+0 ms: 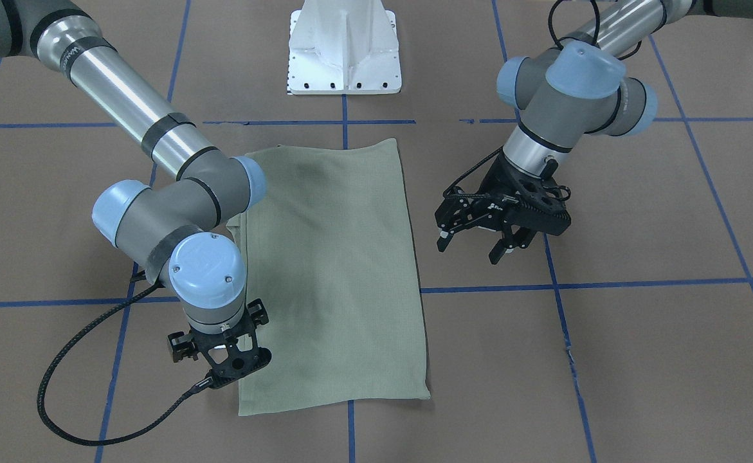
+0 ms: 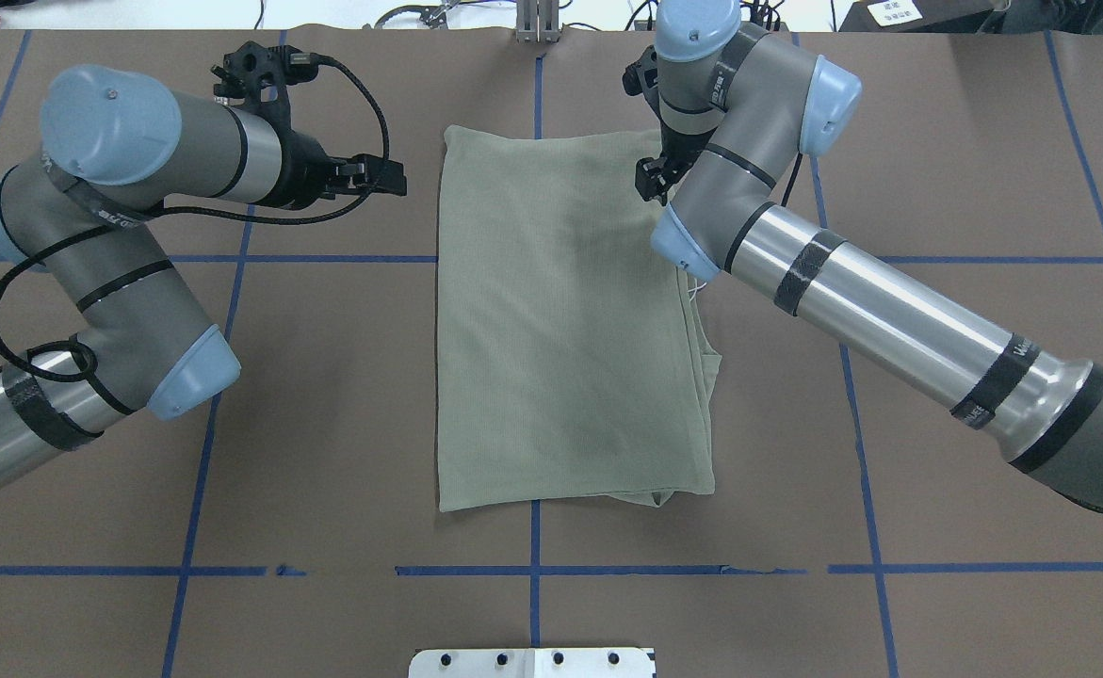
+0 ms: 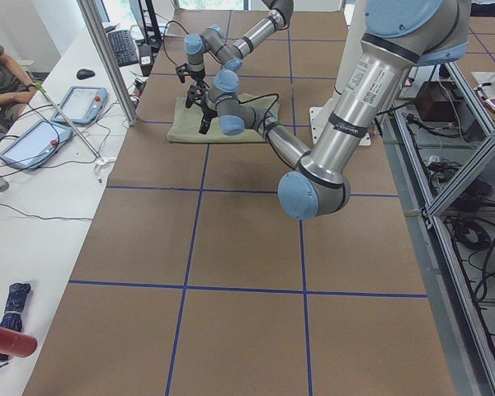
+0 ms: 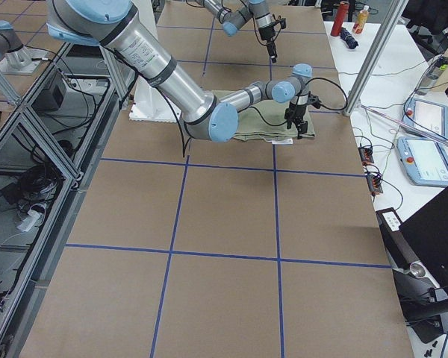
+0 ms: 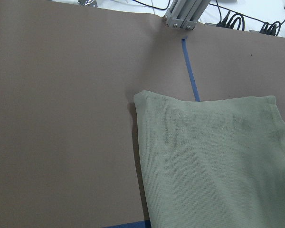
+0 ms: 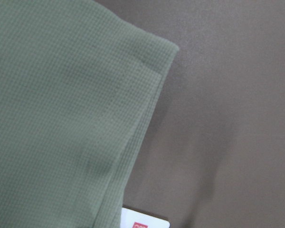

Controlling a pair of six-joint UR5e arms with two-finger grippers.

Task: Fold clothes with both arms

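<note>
**Item 1: sage-green knit shirt** (image 1: 337, 270). Folded into a tall rectangle and lying flat at the centre of the front-facing frame. Several layers show stepped along its left edge there. In the right wrist view a hemmed corner fills the left of the frame, and a white hang tag (image 6: 145, 222) with a red mark peeks out at the bottom edge.

**Item 2: left gripper** (image 1: 471, 247). Right of centre in the front-facing frame, beside the shirt's right edge but apart from it. Its fingers are spread and hold nothing. In the overhead view it sits at upper left (image 2: 389, 177), pointing toward the shirt's top corner.

**Item 3: right gripper** (image 1: 231, 363). Lower left in the front-facing frame, directly over the shirt's lower-left corner. Its fingers are spread and hold nothing.

**Item 4: brown surface** (image 1: 640, 354). Marked with a grid of blue tape lines; it carries the shirt.

**Item 5: white pedestal base** (image 1: 344, 51). Top centre of the front-facing frame, well apart from the shirt's upper edge.
</note>
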